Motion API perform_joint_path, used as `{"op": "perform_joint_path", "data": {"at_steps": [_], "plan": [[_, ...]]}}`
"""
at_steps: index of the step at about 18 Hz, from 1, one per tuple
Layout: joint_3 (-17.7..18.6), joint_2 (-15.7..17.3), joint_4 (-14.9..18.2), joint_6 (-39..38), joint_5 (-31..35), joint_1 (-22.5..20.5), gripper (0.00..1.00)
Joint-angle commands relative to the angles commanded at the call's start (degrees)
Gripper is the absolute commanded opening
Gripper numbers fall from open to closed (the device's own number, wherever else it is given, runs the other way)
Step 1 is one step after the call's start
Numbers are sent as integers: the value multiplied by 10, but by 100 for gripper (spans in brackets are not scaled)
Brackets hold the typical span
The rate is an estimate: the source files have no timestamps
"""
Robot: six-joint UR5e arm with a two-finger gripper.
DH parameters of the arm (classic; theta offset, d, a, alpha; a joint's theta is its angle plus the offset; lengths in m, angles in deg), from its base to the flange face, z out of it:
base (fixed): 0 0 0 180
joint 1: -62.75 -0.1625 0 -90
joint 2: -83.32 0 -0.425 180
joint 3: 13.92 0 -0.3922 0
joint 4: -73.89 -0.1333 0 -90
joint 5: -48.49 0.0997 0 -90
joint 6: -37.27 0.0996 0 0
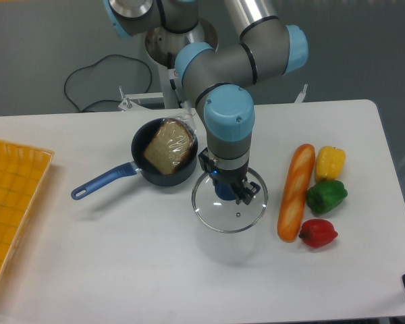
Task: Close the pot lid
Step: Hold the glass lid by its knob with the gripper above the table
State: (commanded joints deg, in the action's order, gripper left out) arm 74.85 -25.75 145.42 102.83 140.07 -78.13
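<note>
Even, bright overhead light; white table [155,270] near washed out. Soft shadows fall toward 6 o'clock under the lid [229,210] and pot [163,156] handle. Small glare on glass rim. Focus sharp throughout; slight grain.

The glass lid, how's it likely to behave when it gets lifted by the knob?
The lid looks rigid and probably breakable, being clear glass. Held only at its blue knob, the wide disc may tilt or swing. Its smooth metal rim likely slides easily on the table.
</note>
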Motion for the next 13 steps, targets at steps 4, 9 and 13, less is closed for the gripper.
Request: {"op": "perform_joint_path", "data": {"at_steps": [4,9,13], "plan": [[-1,4,6,0,-2,-1,40],[3,4,19,-2,-2,3,40],[10,11,26,-11,3,8,40]]}}
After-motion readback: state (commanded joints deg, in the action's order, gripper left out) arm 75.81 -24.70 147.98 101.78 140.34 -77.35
